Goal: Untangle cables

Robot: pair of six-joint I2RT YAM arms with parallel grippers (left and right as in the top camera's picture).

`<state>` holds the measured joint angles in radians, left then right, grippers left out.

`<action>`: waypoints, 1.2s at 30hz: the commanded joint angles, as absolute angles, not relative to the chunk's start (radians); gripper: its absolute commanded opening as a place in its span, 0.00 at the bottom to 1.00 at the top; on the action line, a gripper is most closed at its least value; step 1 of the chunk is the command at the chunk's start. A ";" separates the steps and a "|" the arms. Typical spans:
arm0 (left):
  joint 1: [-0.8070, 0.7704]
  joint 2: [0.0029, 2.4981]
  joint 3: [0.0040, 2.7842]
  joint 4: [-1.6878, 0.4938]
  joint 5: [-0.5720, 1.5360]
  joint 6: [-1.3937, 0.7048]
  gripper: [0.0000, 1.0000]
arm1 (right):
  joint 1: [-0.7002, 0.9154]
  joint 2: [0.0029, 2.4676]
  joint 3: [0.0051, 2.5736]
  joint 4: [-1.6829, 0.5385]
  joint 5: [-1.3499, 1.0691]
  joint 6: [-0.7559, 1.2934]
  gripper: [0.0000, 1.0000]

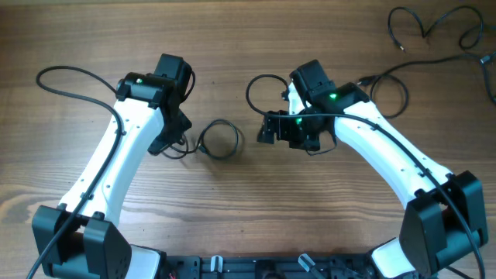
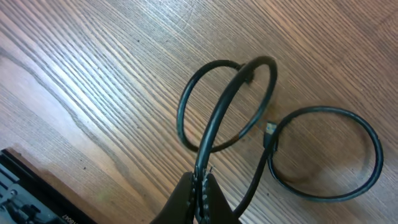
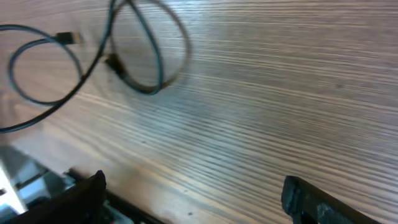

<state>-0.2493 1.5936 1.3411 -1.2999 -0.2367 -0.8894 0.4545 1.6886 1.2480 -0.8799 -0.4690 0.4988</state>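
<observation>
Progress midway through untangling, as judged from three views. One cable, the central cable [image 2: 217, 118], lies near the middle of the desk [image 1: 248, 225], slightly toward the left side. The left gripper [image 2: 202, 190] has its jaws clenched on one strand of it. From that grip the strand rises into two overlapping loops, and a further round loop [image 2: 326, 109] lies flat beside them with a small plug [image 2: 270, 129] at the crossing. This cord crosses over itself and is not yet laid out straight.

The right gripper [image 3: 196, 190] hangs just right of the loops with its jaws spread wide and nothing between them. Its wrist view shows the loops off toward one edge of its picture, not between the fingers.

A second cable [image 1: 422, 34] lies in loose curves at the far right corner of the desk, well apart from the central one, so separating the two appears done. What probably remains is opening the crossed loops, likely with the free gripper taking a second hold. Whether any true knot exists cannot be told.
</observation>
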 commanded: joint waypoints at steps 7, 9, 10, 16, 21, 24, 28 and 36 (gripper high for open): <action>-0.251 1.590 1.339 -1.212 -0.008 -0.703 0.04 | 0.509 1.718 1.242 -0.706 -0.468 0.573 1.00; -0.251 1.590 1.339 -1.224 -0.008 -0.703 0.04 | 0.543 1.733 1.242 -0.717 -0.259 0.678 0.99; -0.251 1.590 1.339 -1.233 -0.008 -0.703 0.04 | 0.545 1.739 1.242 -0.730 -0.189 0.702 0.99; -0.251 1.590 1.339 -1.241 -0.015 -0.703 0.04 | 0.546 1.852 1.235 -0.737 -0.211 0.706 0.76; -0.251 1.590 1.339 -1.241 -0.015 -0.703 0.04 | 0.547 1.923 1.235 -0.730 -0.297 0.708 0.57; -0.251 1.590 1.339 -1.234 -0.015 -0.703 0.04 | 0.571 1.959 1.235 -0.690 -0.313 0.709 0.57; -0.251 1.590 1.339 -1.238 -0.015 -0.703 0.04 | 0.599 1.999 1.235 -0.663 -0.315 0.737 0.34; -0.250 1.590 1.339 -1.242 -0.136 -0.704 0.04 | 0.477 1.952 1.295 -0.918 -0.229 0.631 0.04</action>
